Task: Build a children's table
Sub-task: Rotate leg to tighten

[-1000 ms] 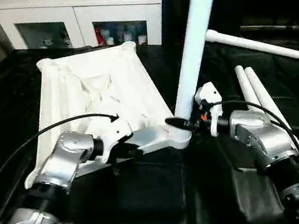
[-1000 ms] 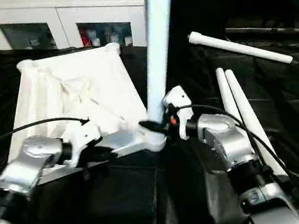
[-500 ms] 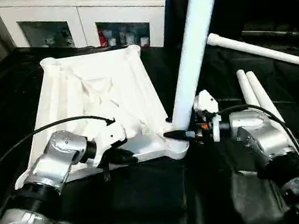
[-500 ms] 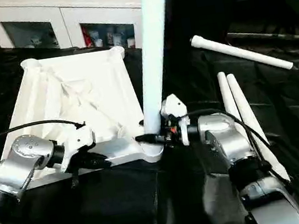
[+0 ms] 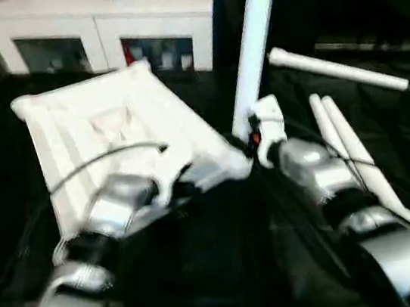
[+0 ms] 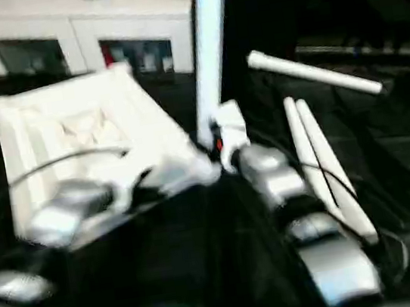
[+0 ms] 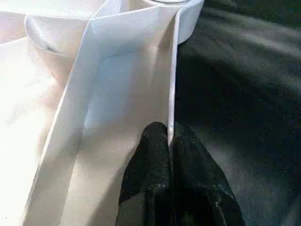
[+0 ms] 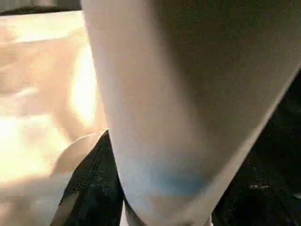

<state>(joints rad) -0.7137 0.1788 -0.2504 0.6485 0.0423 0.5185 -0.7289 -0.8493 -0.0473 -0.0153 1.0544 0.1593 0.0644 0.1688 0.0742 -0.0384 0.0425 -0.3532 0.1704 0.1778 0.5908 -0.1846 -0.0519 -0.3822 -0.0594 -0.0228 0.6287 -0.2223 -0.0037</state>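
The white tabletop [image 5: 102,130] lies underside up on the black cloth, its ribs showing. One white leg [image 5: 251,48] stands upright with its foot at the near right corner socket [image 5: 236,166]. My right gripper [image 5: 250,139] is shut on this leg just above the socket; in the right wrist view the leg [image 8: 178,94] fills the space beside a black finger [image 8: 91,188]. My left gripper [image 7: 169,135] is shut on the thin near rim of the tabletop [image 7: 117,84], a short way from the same corner socket [image 7: 188,14].
Three more white legs lie on the black cloth to the right: one [image 5: 334,69] slanted at the back, two [image 5: 349,148] side by side beside my right forearm. A white cabinet with glass doors [image 5: 96,31] stands behind the table.
The whole picture has shifted and blurred, so the camera has moved. Both grippers keep their holds. The held corner and the leg's foot now sit farther from me.
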